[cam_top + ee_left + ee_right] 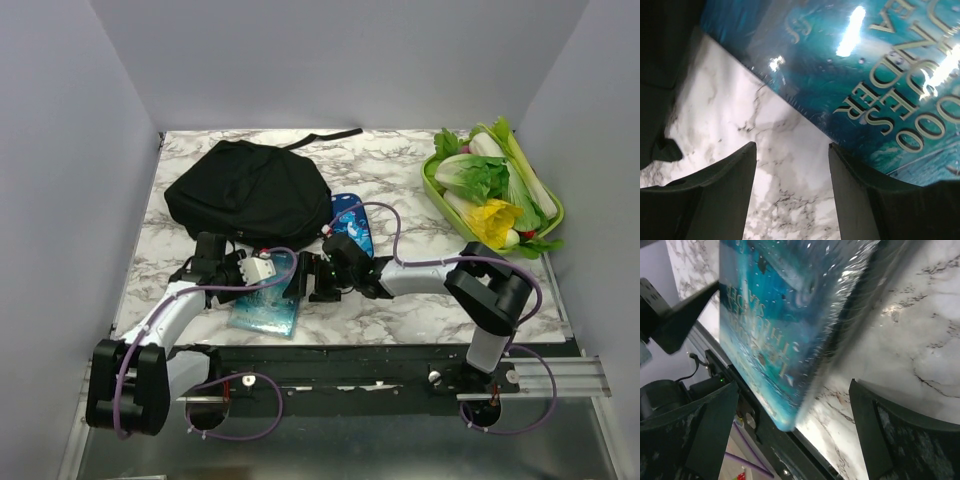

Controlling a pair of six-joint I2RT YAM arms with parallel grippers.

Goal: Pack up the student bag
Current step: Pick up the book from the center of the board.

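The student bag (250, 195), a soft black backpack, lies at the back left of the marble table with a strap (325, 137) trailing behind it. A teal book (265, 305) lies near the front edge. My left gripper (280, 274) is part open at the book's left edge; in the left wrist view the gripper (792, 146) has only marble between its fingers, and the book (880, 75) is just beyond. My right gripper (306, 280) is open at the book's right side. In the right wrist view the gripper (794, 385) straddles the book's corner (785, 405) without closing on it.
A blue patterned pencil case (352, 222) lies just behind my right wrist. A green tray (438, 196) of vegetables stands at the back right. The table's front edge and black rail (380, 365) run right by the book. Grey walls enclose the table.
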